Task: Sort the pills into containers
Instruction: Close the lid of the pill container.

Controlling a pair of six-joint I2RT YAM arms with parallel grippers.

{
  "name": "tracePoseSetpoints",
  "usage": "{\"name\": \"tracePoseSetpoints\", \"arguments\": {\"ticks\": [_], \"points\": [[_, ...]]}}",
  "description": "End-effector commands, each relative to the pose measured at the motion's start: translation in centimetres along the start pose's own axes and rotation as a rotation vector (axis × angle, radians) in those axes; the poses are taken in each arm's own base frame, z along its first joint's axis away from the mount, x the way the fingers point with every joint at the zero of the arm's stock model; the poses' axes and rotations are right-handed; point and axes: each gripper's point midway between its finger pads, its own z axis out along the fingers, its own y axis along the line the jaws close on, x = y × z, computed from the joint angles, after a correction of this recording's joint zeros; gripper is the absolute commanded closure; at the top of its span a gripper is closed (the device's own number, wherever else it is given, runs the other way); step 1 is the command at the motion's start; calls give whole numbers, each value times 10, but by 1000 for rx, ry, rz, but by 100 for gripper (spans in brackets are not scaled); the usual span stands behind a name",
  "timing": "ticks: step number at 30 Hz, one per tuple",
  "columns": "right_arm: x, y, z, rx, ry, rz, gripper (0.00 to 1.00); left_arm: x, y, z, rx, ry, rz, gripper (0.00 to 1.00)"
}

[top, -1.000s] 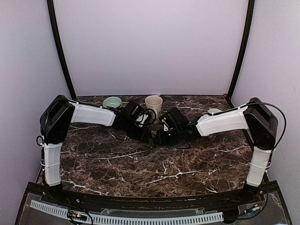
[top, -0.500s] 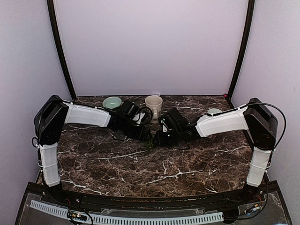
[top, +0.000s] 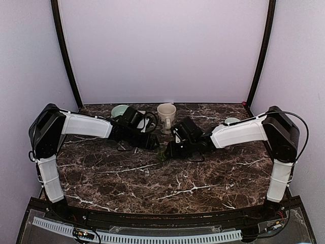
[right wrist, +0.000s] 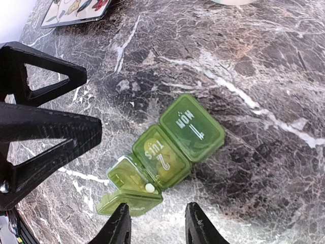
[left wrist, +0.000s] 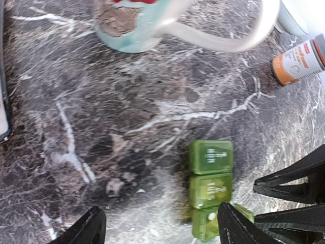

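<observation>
Left hand (left wrist: pixel 165 230) wide open, empty, low over the bench (left wrist: pixel 101 127). Right hand (right wrist: pixel 155 226) part open, gripping nothing, just above the pill box (right wrist: pixel 170 150) mid-bench. Risk: either finger clips the box, it skids, and the white pill (right wrist: pixel 149 188) jumps out.

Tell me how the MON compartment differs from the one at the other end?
MON compartment: lid shut; end compartment: lid flipped open. A white pill shows at the end compartment, none in the MON compartment. Both are translucent green parts of one pill box.
</observation>
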Motion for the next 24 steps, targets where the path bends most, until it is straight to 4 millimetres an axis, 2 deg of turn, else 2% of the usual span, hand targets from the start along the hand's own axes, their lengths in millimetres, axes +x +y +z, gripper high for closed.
{"name": "tracePoseSetpoints", "arguments": {"ticks": [1, 13, 24], "points": [[-10, 13, 6, -20, -29, -8, 62, -7, 4, -13, -11, -46, -14, 22], [-9, 13, 17, 7, 2, -21, 62, 14, 14, -2, -20, -4, -32, 27], [-1, 13, 23, 29, 34, -22, 62, 29, 8, 1, 39, 31, -54, 35]]}}
